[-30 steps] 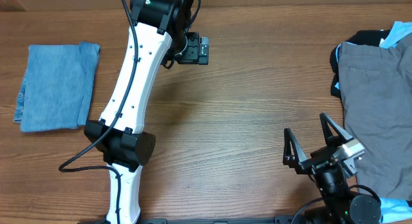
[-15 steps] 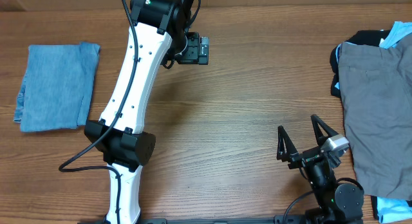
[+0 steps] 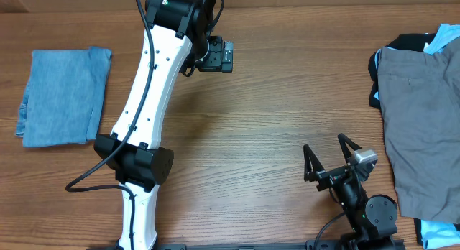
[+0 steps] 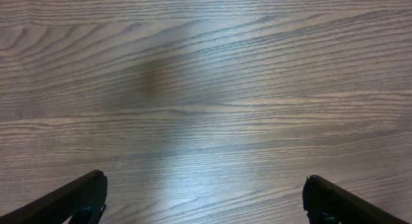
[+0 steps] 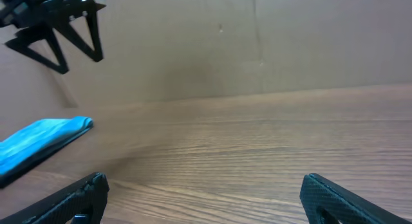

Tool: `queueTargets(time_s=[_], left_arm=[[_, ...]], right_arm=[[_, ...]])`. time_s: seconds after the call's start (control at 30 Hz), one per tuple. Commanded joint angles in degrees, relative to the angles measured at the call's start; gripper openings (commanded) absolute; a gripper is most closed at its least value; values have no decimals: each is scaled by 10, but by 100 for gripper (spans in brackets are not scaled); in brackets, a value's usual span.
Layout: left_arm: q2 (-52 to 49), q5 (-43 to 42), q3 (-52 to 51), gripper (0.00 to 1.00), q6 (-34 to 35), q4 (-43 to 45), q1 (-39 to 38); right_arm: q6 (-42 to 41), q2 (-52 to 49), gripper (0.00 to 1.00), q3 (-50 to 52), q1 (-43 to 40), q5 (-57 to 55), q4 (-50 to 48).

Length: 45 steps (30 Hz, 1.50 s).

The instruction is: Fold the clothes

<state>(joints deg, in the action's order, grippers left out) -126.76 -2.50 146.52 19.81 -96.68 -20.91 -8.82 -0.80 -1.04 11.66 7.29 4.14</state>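
A wooden worktop (image 3: 273, 113) seen from above. Folded light-blue jeans (image 3: 61, 95) lie flat at its left end as a neat rectangle, long axis running from far edge to near edge, slightly tilted. At the right end, well apart, grey trousers (image 3: 424, 128) lie spread, lengthwise the same way, on top of a black garment (image 3: 410, 43) and a pale-blue garment (image 3: 445, 36). The left claw (image 4: 206, 198) hangs over bare wood, released and empty. The right claw (image 3: 325, 142) is near the front edge, also spread wide, grasping nothing.

jaws: spread wide, empty | folded blue jeans (image 5: 38, 143): far left on table (image 5: 257, 153)
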Motion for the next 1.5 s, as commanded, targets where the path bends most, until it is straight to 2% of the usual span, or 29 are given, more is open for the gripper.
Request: queueTargets(time_s=[0.0,0.9,1.13,1.3,1.4,1.47], left_arm=[[20,6,-1,100,12,-1,3],[31,5,-1,100,12,0,-13],[186,-16,-1,100,12,67,-22],[316,22,-1,100,9,53,-21],[403,67,-2,100,-10,-1,-21],[458,81,-11,100,-30,-1,-21]], right_arm=[[-2,6,100,6,-2,13,-4],[-2,6,100,6,-2,13,-4],[-2,6,100,6,-2,13,-4],[-2,6,100,6,-2,13,-4],[-2,6,100,6,-2,13,-4],[-2,6,100,6,-2,13,-4]])
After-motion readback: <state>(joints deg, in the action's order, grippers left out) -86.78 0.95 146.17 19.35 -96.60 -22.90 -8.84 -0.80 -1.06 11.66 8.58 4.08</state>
